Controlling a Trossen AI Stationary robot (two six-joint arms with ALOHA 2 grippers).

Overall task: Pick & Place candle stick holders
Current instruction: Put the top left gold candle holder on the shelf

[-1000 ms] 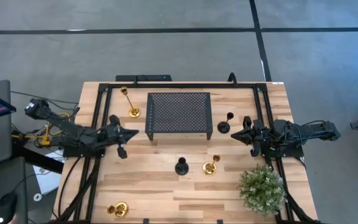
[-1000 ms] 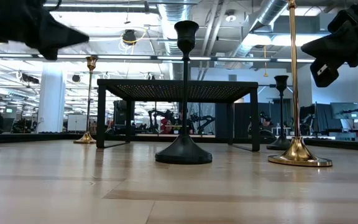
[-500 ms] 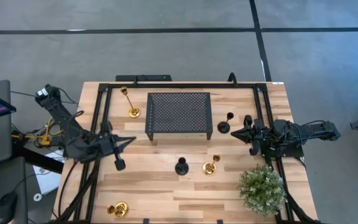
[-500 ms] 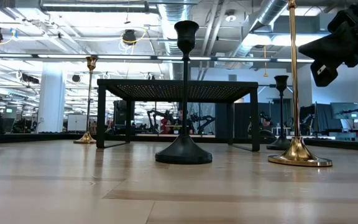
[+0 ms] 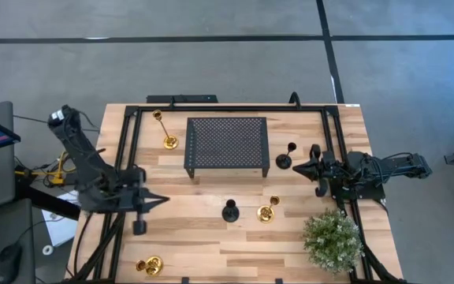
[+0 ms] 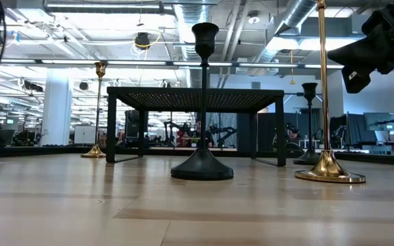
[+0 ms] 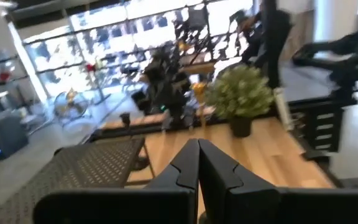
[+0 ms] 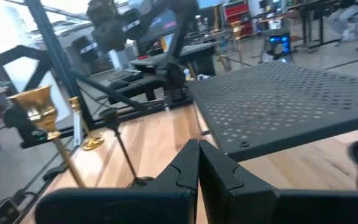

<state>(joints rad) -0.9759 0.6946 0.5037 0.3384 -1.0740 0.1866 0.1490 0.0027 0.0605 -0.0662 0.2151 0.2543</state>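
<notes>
Five candle stick holders stand on their round bases on the wooden table. A tall gold one (image 5: 165, 134) is at the far left and another (image 5: 268, 210) is at mid-right. A short gold one (image 5: 150, 265) is at the near left. Black ones stand at the centre (image 5: 229, 211) and beside the stand's right end (image 5: 284, 158). My left gripper (image 5: 161, 199) is shut and empty over the table's left side. My right gripper (image 5: 298, 169) is shut and empty, just right of the far black holder; it also shows in the low view (image 6: 334, 51).
A black perforated metal stand (image 5: 227, 143) stands on the table's far middle. A green bushy plant (image 5: 333, 239) stands at the near right corner. Black frame rails (image 5: 124, 158) run along the table's left and right sides.
My left gripper has drawn back toward the table's near and left edges, turning as the arm folded, and has left the low view. It has stayed shut. My right gripper and the holders have kept still.
</notes>
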